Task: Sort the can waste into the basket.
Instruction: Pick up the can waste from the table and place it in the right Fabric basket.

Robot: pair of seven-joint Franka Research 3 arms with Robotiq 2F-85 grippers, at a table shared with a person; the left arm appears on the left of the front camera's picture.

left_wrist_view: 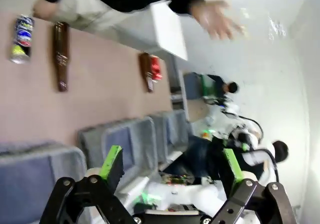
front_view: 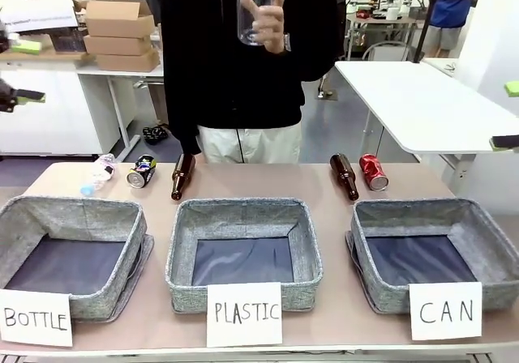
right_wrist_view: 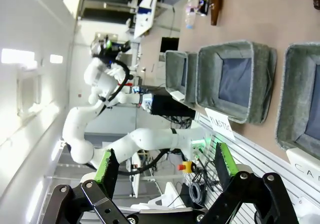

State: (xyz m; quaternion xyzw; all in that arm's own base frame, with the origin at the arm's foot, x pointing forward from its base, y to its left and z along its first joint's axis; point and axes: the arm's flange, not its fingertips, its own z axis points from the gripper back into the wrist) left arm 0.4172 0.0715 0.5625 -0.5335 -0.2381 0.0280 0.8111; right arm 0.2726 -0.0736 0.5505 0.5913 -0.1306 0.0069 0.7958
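Three grey felt rectangular baskets sit in a row along the near edge of the brown bench (front_view: pixel 324 181), each with a handwritten white card. The one carded "CAN" (front_view: pixel 478 225) is on the right, nothing in it so far. The small red metal can with silver ends (front_view: pixel 374 172) lies on its side at the far edge behind that basket, just beside a brown glass bottle (front_view: pixel 345 176). The black can with silver top and coloured print (front_view: pixel 142 172) lies way over on the far left, next to another brown bottle (front_view: pixel 182 176) and a crumpled clear plastic bottle (front_view: pixel 99 171). The person across the bench holds a clear plastic bottle (front_view: pixel 255 6) up in one hand (front_view: pixel 265 19). Left tool (left_wrist_view: pixel 170 169) and right tool (right_wrist_view: pixel 163 166) both hang off the bench, fingers spread wide, holding nothing
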